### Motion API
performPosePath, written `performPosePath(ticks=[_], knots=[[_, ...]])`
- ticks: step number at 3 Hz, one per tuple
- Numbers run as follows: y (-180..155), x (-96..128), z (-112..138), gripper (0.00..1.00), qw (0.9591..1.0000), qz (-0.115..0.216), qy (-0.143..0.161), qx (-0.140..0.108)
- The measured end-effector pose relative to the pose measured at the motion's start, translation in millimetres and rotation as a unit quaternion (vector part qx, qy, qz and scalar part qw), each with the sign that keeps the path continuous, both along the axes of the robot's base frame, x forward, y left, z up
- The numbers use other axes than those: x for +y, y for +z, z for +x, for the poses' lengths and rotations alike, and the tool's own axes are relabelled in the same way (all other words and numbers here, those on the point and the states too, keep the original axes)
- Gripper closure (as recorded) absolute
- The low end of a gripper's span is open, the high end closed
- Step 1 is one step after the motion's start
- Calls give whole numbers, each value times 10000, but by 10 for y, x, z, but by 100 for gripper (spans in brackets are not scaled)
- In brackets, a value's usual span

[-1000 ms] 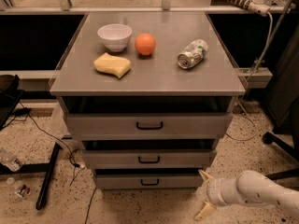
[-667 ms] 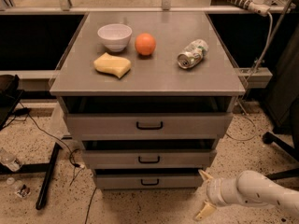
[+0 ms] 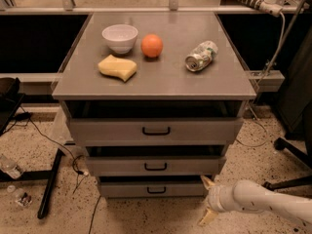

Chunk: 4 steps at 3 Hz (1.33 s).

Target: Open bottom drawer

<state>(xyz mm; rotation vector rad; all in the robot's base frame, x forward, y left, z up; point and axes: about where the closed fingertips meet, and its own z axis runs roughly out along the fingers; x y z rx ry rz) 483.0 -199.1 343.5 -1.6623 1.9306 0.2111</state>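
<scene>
The bottom drawer [image 3: 152,188] is the lowest and narrowest grey front of the cabinet, with a small black bar handle [image 3: 156,190]. A dark gap shows above its front. My gripper [image 3: 206,200] is at the lower right, on the end of a white arm, just right of the drawer's right end. One pale finger [image 3: 208,182] points up by the drawer's corner and the other [image 3: 206,217] points down toward the floor, so the fingers are spread open and hold nothing.
Above are the middle drawer [image 3: 155,165] and the top drawer [image 3: 156,129]. On the cabinet top [image 3: 170,77] lie a white bowl [image 3: 120,37], an orange [image 3: 152,46], a yellow sponge [image 3: 117,67] and a crushed can [image 3: 201,56]. Cables and a black bar [image 3: 50,184] lie on the speckled floor at left.
</scene>
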Motion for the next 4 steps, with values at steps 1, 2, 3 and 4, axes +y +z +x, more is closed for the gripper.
performPosePath(ticks=[1,2,3,4], knots=[[-385,14,234,0,9994,-119,263,-199],[-675,25,431,0,9986,-104,440,-286],[-870,25,557,0,9981,104,507,-325],[-990,13,665,0,9971,403,537,-347]])
